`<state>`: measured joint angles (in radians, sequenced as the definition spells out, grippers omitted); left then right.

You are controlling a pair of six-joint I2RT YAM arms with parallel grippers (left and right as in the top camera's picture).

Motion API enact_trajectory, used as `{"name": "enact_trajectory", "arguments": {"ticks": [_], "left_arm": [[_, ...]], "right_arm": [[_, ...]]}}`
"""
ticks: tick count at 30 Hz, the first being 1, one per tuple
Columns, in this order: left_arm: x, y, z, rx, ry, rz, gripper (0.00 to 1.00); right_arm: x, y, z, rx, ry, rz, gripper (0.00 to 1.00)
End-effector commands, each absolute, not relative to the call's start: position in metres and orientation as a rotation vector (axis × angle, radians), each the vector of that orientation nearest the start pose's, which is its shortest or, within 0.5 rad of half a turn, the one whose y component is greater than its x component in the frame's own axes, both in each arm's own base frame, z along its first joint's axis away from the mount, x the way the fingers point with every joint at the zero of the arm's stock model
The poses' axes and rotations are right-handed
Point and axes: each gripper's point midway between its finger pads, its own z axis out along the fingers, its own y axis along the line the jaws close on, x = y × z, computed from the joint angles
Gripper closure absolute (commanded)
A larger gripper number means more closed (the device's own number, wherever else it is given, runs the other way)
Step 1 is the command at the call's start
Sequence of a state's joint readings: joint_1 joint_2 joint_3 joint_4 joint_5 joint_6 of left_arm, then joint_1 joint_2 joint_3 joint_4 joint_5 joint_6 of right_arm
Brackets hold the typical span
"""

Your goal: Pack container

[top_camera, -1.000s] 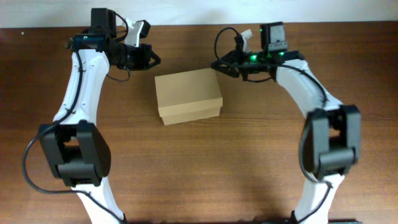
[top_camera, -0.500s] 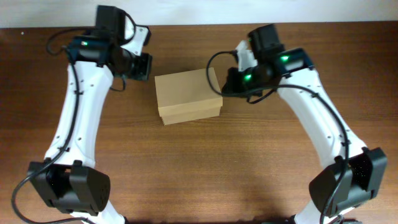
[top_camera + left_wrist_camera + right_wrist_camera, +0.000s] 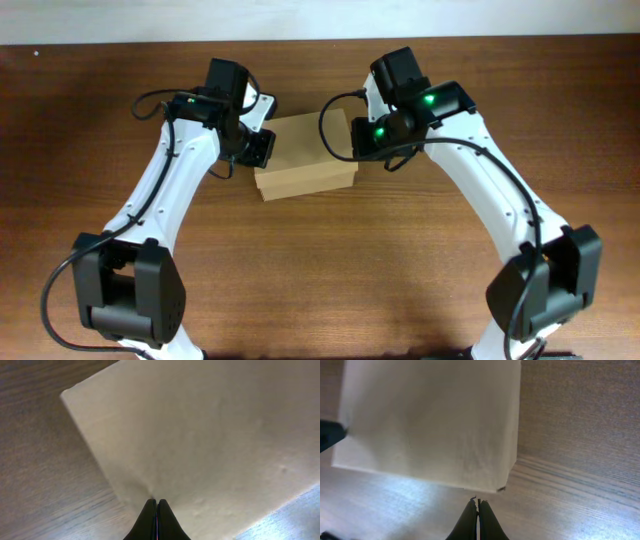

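The container [image 3: 305, 153] is a small tan cardboard box with its lid on but not fully down, lying on the wooden table between the two arms. My left gripper [image 3: 262, 148] is shut and empty, its tips at the box's left side; in the left wrist view the shut fingertips [image 3: 157, 503] touch the box's top [image 3: 200, 435] near its edge. My right gripper [image 3: 357, 142] is shut and empty at the box's right end; in the right wrist view its tips [image 3: 478, 502] hover just off the box's corner [image 3: 435, 420].
The brown wooden table [image 3: 320, 270] extends all around the box. Its far edge [image 3: 320, 40] meets a white wall. Both arm bases stand at the near edge.
Both arms have swung inward from the back of the table to the box. The left gripper came down onto its left side and the right gripper closed in on its right end.
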<state>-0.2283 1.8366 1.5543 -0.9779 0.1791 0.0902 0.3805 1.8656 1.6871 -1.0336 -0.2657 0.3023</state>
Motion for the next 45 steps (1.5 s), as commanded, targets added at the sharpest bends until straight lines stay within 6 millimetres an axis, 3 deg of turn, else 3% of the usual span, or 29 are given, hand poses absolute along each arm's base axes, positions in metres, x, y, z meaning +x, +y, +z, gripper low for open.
{"name": "enact_trajectory", "arguments": {"ticks": [1, 6, 11, 16, 20, 23, 27, 31, 36, 39, 45], "left_arm": [[0.394, -0.132, 0.122, 0.530, 2.789, -0.310, 0.98], [0.390, -0.131, 0.111, 0.533, 2.806, -0.307, 0.98], [0.380, -0.129, 0.088, 0.534, 2.845, -0.307, 0.98], [0.374, -0.127, 0.073, 0.535, 2.860, -0.307, 0.98], [0.381, -0.129, 0.082, 0.531, 2.820, -0.306, 0.98], [0.397, -0.130, 0.112, 0.518, 2.736, -0.304, 0.99], [0.423, -0.123, 0.178, 0.476, 2.584, -0.254, 0.98], [0.444, -0.086, 0.255, 0.373, 2.444, -0.006, 0.90], [0.441, -0.051, 0.336, 0.327, 2.301, 0.174, 0.88], [0.435, -0.031, 0.363, 0.273, 2.249, 0.247, 0.87], [0.409, 0.006, 0.378, 0.192, 2.256, 0.330, 0.86]], "right_arm": [[0.392, 0.206, 0.141, -0.193, 2.864, 0.521, 0.96], [0.394, 0.207, 0.113, -0.186, 2.925, 0.507, 0.96], [0.393, 0.207, 0.094, -0.179, 2.976, 0.490, 0.96], [0.392, 0.207, 0.086, -0.177, 2.994, 0.485, 0.96], [0.395, 0.206, 0.094, -0.173, 2.973, 0.492, 0.96], [0.405, 0.200, 0.118, -0.151, 2.918, 0.506, 0.96], [0.422, 0.185, 0.171, -0.110, 2.818, 0.519, 0.96], [0.439, 0.156, 0.232, -0.103, 2.690, 0.463, 0.96], [0.442, 0.105, 0.296, -0.062, 2.580, 0.196, 0.96], [0.433, 0.081, 0.331, -0.062, 2.520, 0.021, 0.96], [0.397, 0.063, 0.390, 0.010, 2.399, 0.087, 0.96]]}}
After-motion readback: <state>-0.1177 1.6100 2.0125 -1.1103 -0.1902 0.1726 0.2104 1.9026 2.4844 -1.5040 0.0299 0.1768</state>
